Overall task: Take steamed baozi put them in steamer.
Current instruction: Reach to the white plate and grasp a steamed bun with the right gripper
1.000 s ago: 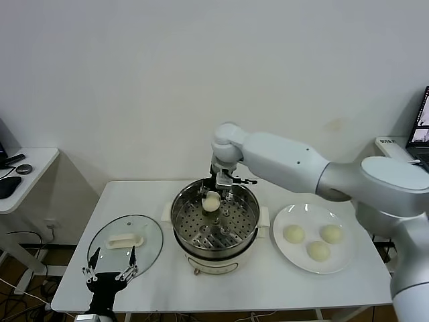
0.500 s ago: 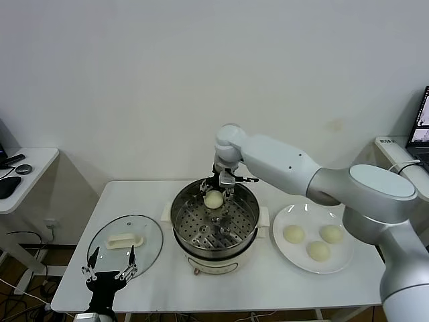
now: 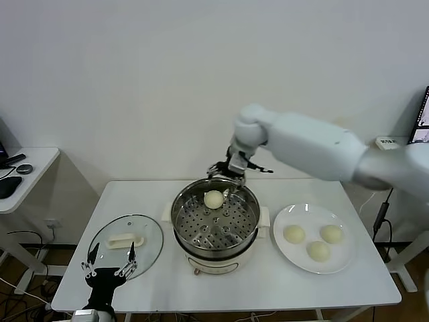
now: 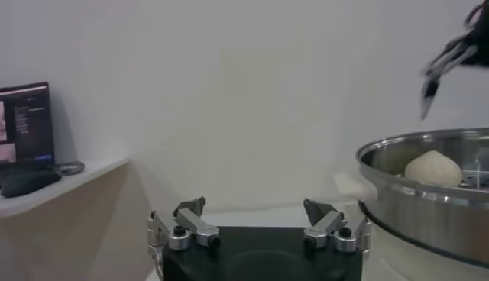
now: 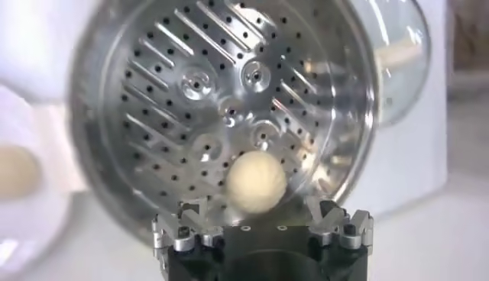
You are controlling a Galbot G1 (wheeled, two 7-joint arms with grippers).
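One cream-white baozi (image 3: 213, 198) lies on the perforated tray at the far side of the steamer (image 3: 182, 227). It also shows in the right wrist view (image 5: 258, 182) and the left wrist view (image 4: 434, 168). My right gripper (image 3: 231, 171) is open and empty, raised just above the steamer's far rim, apart from that baozi; in its own view (image 5: 258, 217) the jaws stand spread above it. Three more baozi (image 3: 293, 233) (image 3: 331, 233) (image 3: 318, 250) lie on the white plate (image 3: 305, 213) to the right. My left gripper (image 3: 110, 260) is parked open at the table's front left, as its own view (image 4: 256, 210) shows.
A round glass lid (image 3: 151, 235) with a white handle (image 3: 125, 240) lies flat left of the steamer, just behind my left gripper. A white side table (image 3: 30, 164) stands at the far left. The table's front edge runs close below steamer and plate.
My right gripper let go of the baozi on the steamer tray, then rose and drew back to the right over the far rim. The left arm has not moved.
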